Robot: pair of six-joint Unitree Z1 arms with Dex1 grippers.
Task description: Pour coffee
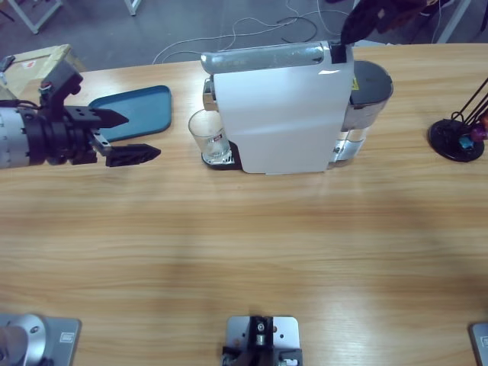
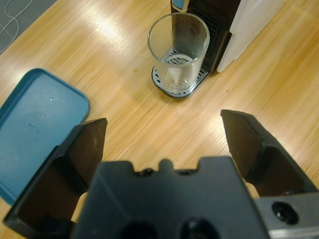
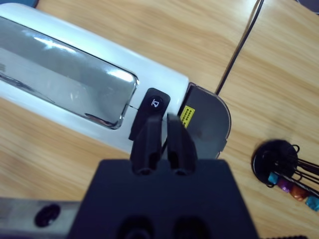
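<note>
We see a white coffee machine (image 1: 284,114) standing on the wooden bench (image 1: 244,252), with a clear drinking glass (image 1: 208,133) upright on the perforated drip tray (image 2: 172,85) at its front. In the left wrist view the glass (image 2: 178,52) looks empty or nearly so; we cannot make out any coffee in it. The left gripper (image 1: 130,137) enters from the left edge of the high view, its jaws spread wide apart and holding nothing, aimed toward the glass but well apart from it. Beside this gripper lies a blue tray (image 1: 137,110), flat on the bench. The right gripper (image 3: 162,137) comes down from the top of the high view over the rear of the machine; its jaws are closed together, tips at the black button (image 3: 153,104) on the machine's top, next to the chrome lid (image 3: 65,79). At the bench's right end stands a black capsule holder (image 1: 457,137) bearing coloured capsules.
</note>
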